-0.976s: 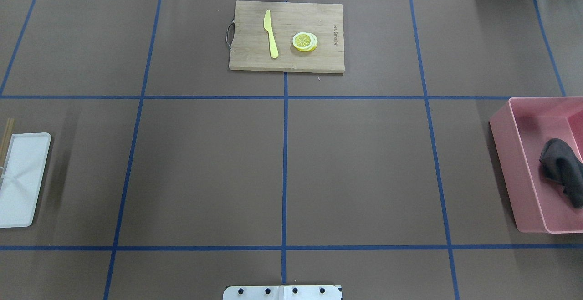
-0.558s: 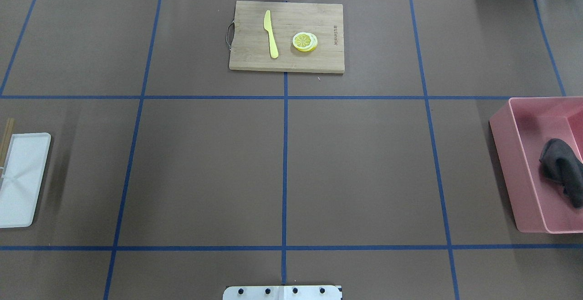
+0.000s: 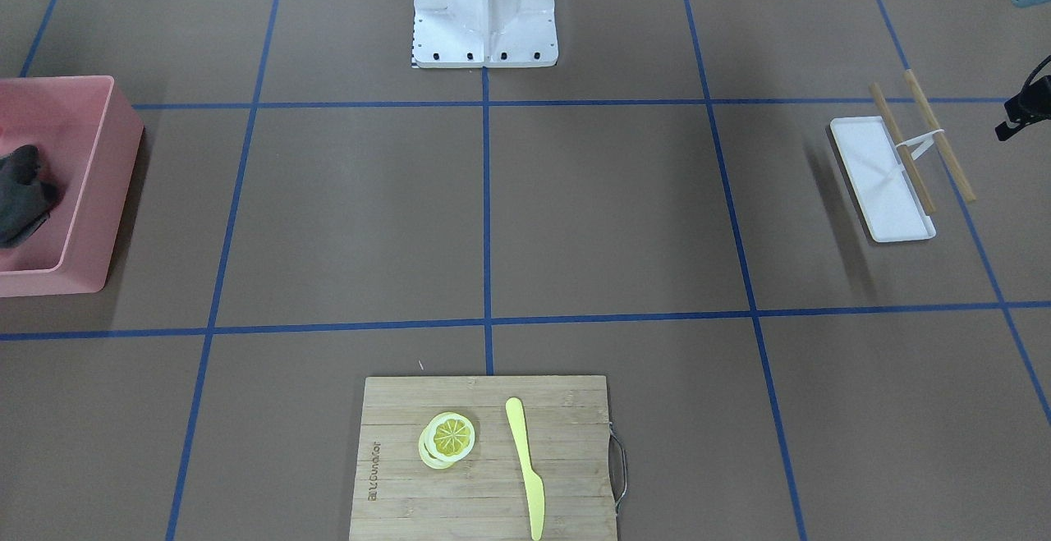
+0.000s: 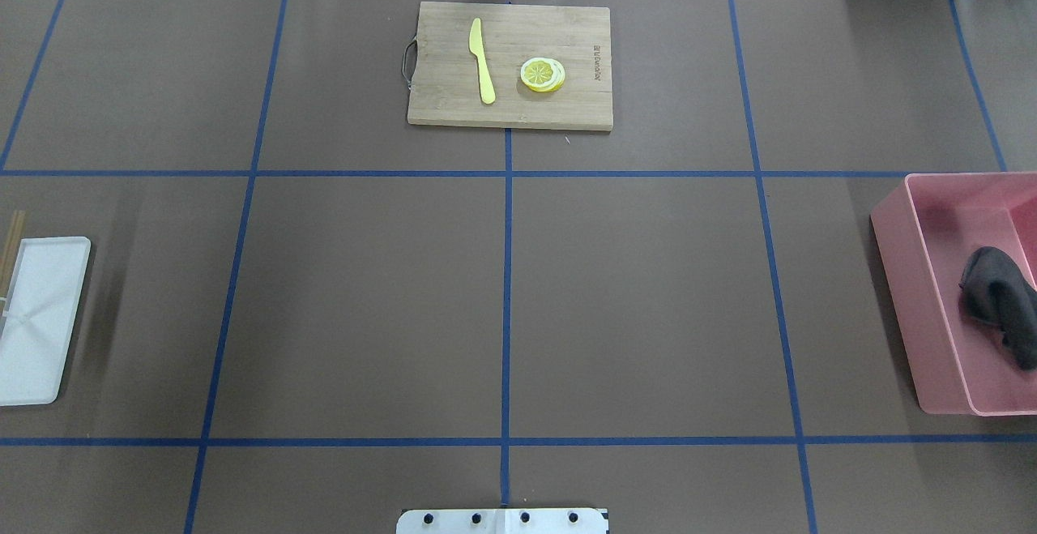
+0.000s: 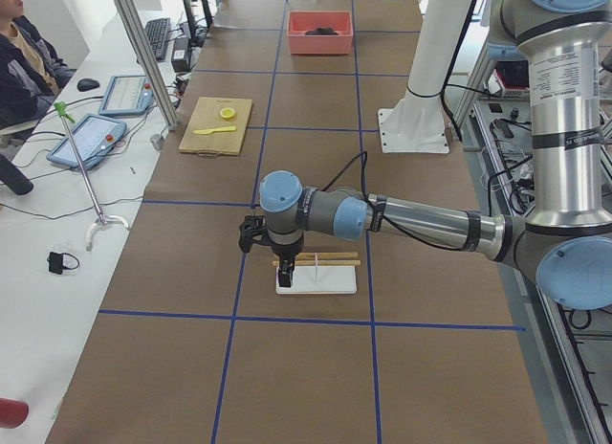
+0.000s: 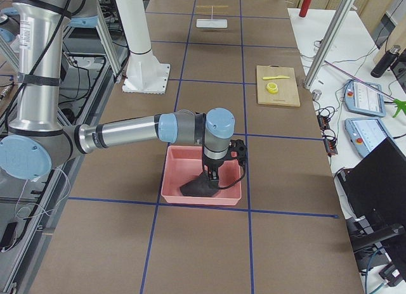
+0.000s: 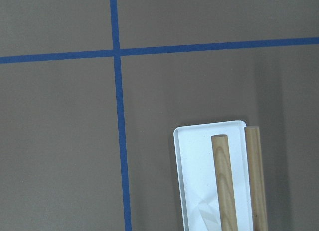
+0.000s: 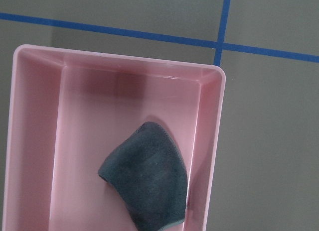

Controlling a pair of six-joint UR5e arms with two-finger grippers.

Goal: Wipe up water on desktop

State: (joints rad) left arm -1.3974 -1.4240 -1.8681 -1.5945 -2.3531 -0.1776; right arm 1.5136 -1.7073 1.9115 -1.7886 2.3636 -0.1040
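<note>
Exterior right shows right pincer (image 6: 211, 175) pointing down (over pink bin (image 6: 228, 199))

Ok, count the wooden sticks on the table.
2. The first stick lies over the white tray; the second stick lies alongside, just outside the tray's edge.

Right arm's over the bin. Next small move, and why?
Probably lower the right gripper onto the cloth and grasp it: it hangs over the cloth lying in the pink bin, and the desktop can't be wiped without it.
</note>
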